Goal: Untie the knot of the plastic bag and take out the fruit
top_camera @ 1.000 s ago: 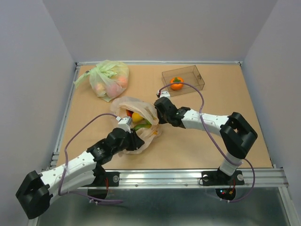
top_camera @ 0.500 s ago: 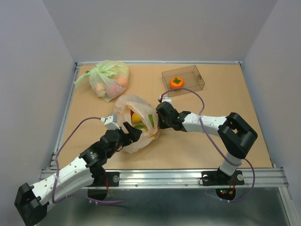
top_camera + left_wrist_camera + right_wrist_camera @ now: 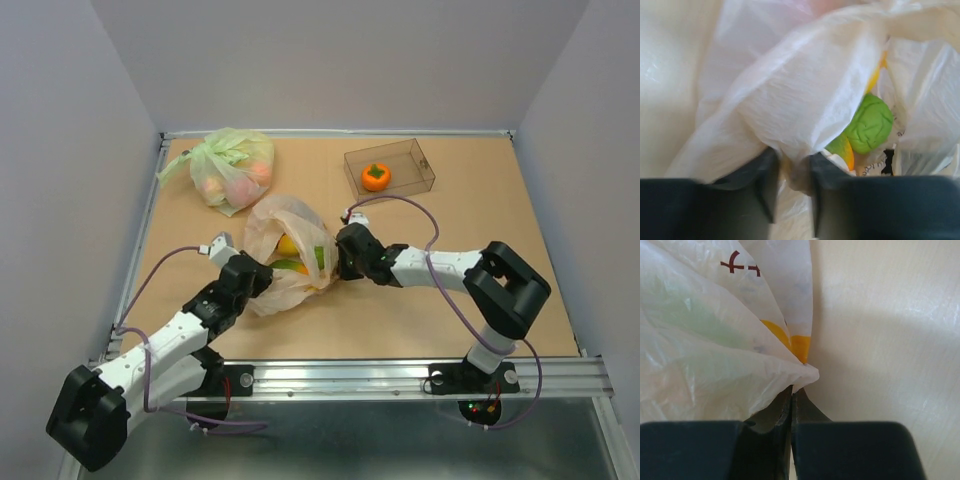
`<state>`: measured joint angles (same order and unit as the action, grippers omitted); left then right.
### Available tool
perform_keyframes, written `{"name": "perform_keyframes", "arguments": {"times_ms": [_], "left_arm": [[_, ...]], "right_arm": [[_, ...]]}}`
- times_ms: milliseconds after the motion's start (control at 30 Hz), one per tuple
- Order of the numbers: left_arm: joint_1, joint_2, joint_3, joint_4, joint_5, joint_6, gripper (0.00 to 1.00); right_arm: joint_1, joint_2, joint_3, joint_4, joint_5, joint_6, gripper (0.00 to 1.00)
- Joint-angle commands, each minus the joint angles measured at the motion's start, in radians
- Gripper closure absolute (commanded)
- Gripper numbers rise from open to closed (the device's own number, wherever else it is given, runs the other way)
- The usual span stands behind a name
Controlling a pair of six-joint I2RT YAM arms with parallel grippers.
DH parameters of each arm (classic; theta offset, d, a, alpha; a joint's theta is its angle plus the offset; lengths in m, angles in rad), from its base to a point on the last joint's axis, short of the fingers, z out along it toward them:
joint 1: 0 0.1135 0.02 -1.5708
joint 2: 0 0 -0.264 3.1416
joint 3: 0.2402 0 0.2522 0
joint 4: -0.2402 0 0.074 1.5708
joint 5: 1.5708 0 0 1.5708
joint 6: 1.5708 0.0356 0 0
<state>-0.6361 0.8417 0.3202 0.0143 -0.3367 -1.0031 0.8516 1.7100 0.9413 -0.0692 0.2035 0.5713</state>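
The left tool [image 3: 790,172] has its fingers drawn nearly together on a fold of the plastic bag [image 3: 268,226], with film bunched in the narrow gap between them. The right tool [image 3: 791,392] is pressed fully together on a thin corner of the same film, at the bag's opposite edge. Between the two, the bag lies on the worktop [image 3: 450,215] near the middle, its mouth gaping upward. No tied knot can be made out, so the untying looks done.

The film is probably very light, limp and slippery. It will follow any pull and crumple rather than hold a shape, so the rim or a gathered fold is the safest hold, and a thin edge like the right tool's could slide free.

The fruit [image 3: 300,255] sits inside, just beyond both tools. A green lime [image 3: 870,124] and a yellow-orange piece show past the left tool's fold. These look smooth, hard and rounded, likely to roll, so each wants a grip across its widest part.

One orange fruit [image 3: 376,176] already lies in the clear box [image 3: 425,165], well apart at the far side. A green bag [image 3: 228,168] rests at the far left.
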Motion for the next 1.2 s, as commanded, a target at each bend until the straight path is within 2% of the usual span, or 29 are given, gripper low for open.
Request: {"name": "perform_keyframes", "arguments": {"times_ms": [0, 67, 100, 200, 233, 300, 333, 433, 633, 833, 1033, 1167], "left_arm": [[0.102, -0.047, 0.0, 0.017, 0.019, 0.067, 0.88], [0.136, -0.087, 0.008, -0.005, 0.022, 0.104, 1.0], [0.154, -0.096, 0.02, -0.01, 0.031, 0.157, 1.0], [0.197, -0.105, 0.072, -0.002, 0.056, 0.277, 1.0], [0.207, -0.096, 0.089, 0.007, 0.065, 0.317, 1.0], [0.213, -0.043, 0.152, 0.026, 0.109, 0.392, 1.0], [0.214, -0.021, 0.175, 0.029, 0.128, 0.435, 1.0], [0.214, 0.075, 0.273, 0.007, 0.188, 0.593, 1.0], [0.216, 0.086, 0.324, -0.013, 0.248, 0.682, 1.0], [0.216, 0.054, 0.261, -0.033, 0.327, 0.607, 1.0], [0.214, 0.016, 0.166, -0.021, 0.366, 0.486, 1.0], [0.214, -0.015, 0.116, -0.019, 0.375, 0.426, 1.0]], "right_arm": [[-0.043, -0.062, -0.055, 0.042, 0.017, 0.108, 0.98], [-0.071, -0.079, -0.082, 0.045, 0.013, 0.145, 0.98], [-0.078, -0.085, -0.081, 0.043, 0.016, 0.139, 0.98], [-0.077, -0.114, -0.047, 0.043, -0.044, 0.05, 0.85], [-0.077, -0.124, -0.039, 0.043, -0.061, 0.032, 0.71], [-0.069, -0.154, -0.015, 0.04, -0.087, -0.022, 0.54], [-0.066, -0.17, -0.004, 0.02, -0.087, -0.037, 0.4], [-0.049, -0.269, 0.056, -0.042, -0.078, -0.109, 0.24], [0.021, -0.348, 0.243, -0.168, -0.062, -0.258, 0.23], [0.108, -0.328, 0.399, -0.187, -0.062, -0.324, 0.26], [0.132, -0.189, 0.536, -0.187, -0.176, -0.353, 0.34], [0.133, -0.05, 0.513, -0.172, -0.135, -0.332, 0.41]]}}
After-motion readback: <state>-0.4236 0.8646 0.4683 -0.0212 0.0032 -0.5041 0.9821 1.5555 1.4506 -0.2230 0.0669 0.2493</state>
